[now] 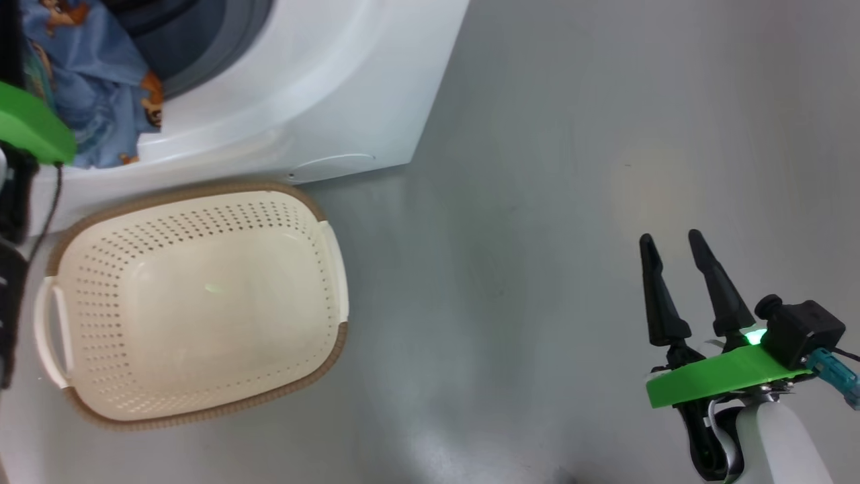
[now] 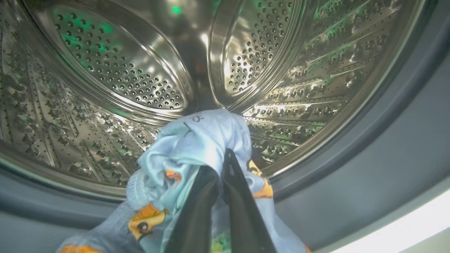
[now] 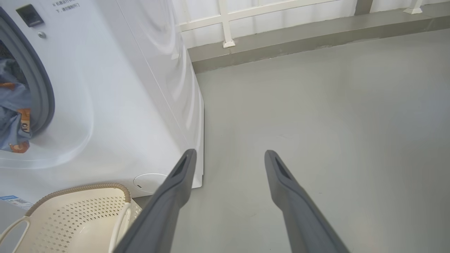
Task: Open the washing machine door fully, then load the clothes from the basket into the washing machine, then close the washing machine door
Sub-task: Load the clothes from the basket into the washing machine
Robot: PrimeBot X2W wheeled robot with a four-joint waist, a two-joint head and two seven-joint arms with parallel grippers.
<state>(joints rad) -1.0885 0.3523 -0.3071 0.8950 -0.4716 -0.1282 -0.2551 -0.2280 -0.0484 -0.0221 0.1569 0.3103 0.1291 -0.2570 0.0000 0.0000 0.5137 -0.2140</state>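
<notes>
Your L gripper has its jaws pinched narrow on the clothes. The lt-blue fabric w/ orange figures bunches over both fingertips and hangs down either side of the fingers. Just past the jaw tips is the perforated steel drum of the washing machine. The grey rubber ring curves below and beside the jaws, so the tips sit at the mouth of the opening. In the head view, part of the fabric drapes out over the opening's lower lip.

Your R gripper has its jaws spread wide, holding nothing, w/ grey floor ahead of the tips. In the right wrist view the machine's front corner stands just beyond the tip of the finger on that view's left. The basket lies down by that finger's base, well apart from the tips. It sits on the floor just beside the machine's front, below the opening, w/ its smooth bottom bare to view.
</notes>
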